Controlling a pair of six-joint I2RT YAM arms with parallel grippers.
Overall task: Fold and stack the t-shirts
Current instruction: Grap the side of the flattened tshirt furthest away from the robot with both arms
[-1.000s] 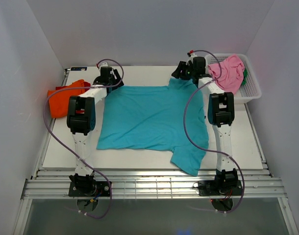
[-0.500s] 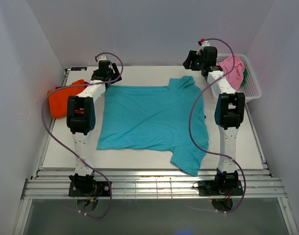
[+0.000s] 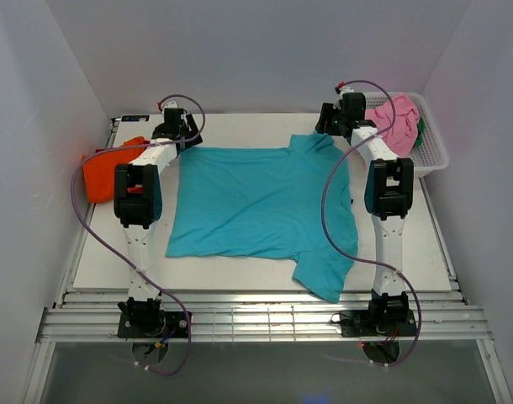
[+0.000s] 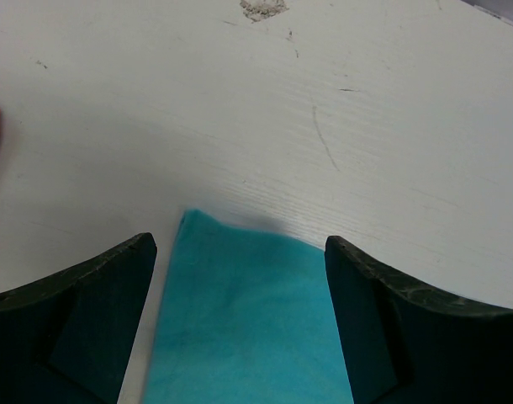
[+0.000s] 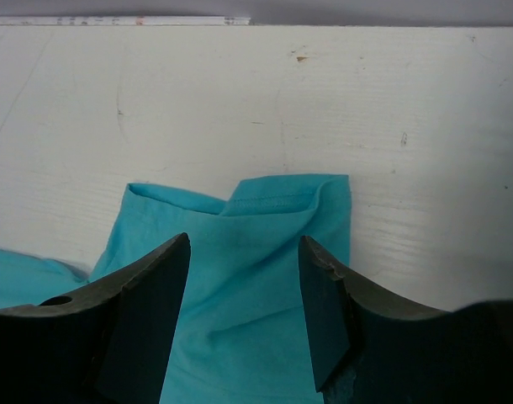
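lying on scuffed white tabletop (image 3: 240, 126), teal t-shirt (image 3: 256, 202); white walls (image 3: 240, 50) round; l hand (image 4: 240, 244), r hand (image 5: 244, 240) spread, empty

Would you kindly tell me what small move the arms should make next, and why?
Probably lower both open grippers to pinch the far edge of the teal t-shirt, which lies spread, unfolded: the left gripper hangs over its far-left corner, the right gripper over its rumpled far sleeve, neither holding cloth.
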